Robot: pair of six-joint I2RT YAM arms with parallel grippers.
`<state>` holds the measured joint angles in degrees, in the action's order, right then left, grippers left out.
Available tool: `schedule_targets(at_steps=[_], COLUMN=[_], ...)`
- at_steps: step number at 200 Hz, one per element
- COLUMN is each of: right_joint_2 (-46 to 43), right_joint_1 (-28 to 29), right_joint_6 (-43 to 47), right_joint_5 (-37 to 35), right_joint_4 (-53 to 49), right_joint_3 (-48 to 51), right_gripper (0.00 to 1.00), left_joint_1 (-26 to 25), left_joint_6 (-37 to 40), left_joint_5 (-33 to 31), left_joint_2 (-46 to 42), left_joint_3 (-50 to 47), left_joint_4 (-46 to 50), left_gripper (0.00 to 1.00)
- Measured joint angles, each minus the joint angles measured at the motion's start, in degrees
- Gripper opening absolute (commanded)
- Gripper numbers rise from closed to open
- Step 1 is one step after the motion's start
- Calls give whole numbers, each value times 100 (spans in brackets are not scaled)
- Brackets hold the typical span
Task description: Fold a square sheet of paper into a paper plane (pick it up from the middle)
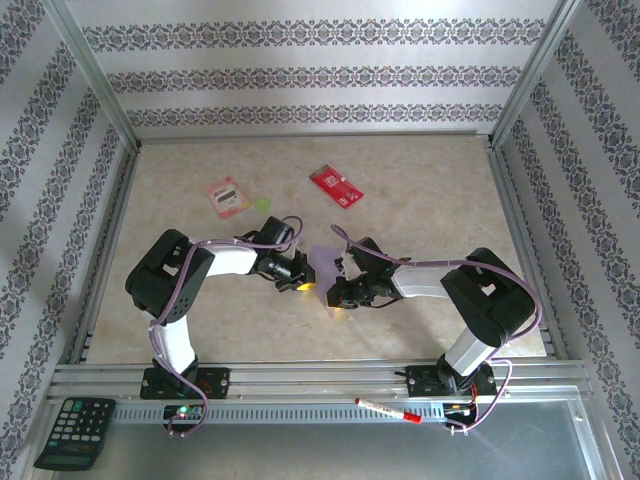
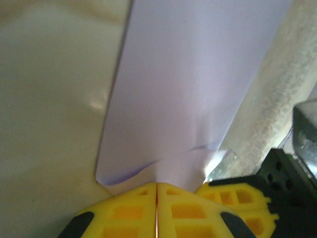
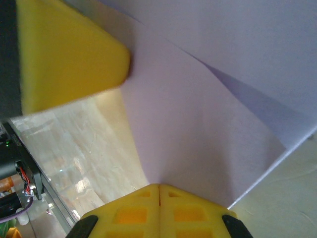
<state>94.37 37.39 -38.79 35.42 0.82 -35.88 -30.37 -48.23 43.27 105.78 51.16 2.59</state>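
The pale lilac sheet of paper (image 1: 325, 263) lies on the table's middle, held between both arms. My left gripper (image 1: 303, 281) is shut on one edge, the paper (image 2: 193, 84) fanning out from its yellow fingertips (image 2: 129, 208) with a curled crease near them. My right gripper (image 1: 341, 291) is shut on the opposite edge, where folded layers of the paper (image 3: 208, 124) overlap. The left gripper's yellow finger (image 3: 69, 54) touches the sheet at the upper left of the right wrist view. Whether the paper has a plane's shape cannot be told.
A red card (image 1: 336, 186) and a pink-red packet (image 1: 225, 196) lie at the back of the table, with a small green disc (image 1: 264, 203) beside the packet. A calculator (image 1: 75, 432) and a red marker (image 1: 385, 409) rest on the front rail.
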Motion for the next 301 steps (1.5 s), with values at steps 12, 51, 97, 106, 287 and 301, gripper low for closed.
schedule_targets(at_steps=[12,51,97,106,287,301], right_joint_2=[-11,-15,-83,-118,-1193,-1040], right_joint_1=[0,0,0,0,33,-2], right_joint_6=[2,2,20,22,118,116], right_joint_5=[0,0,-2,-4,-1766,-1834], right_joint_4=[-2,-4,-98,-129,-1585,-1585], right_joint_3=[7,13,55,81,-114,-114], right_gripper=[0,0,0,0,11,10], left_joint_1=[13,140,442,496,-258,-260], left_joint_6=[4,118,330,354,59,59], left_joint_5=[7,118,114,68,-308,-295], left_joint_2=[59,129,273,297,-1003,-870], left_joint_3=[66,127,393,459,-662,-584], left_joint_4=[0,24,234,275,57,55], left_gripper=[8,8,9,10,42,42])
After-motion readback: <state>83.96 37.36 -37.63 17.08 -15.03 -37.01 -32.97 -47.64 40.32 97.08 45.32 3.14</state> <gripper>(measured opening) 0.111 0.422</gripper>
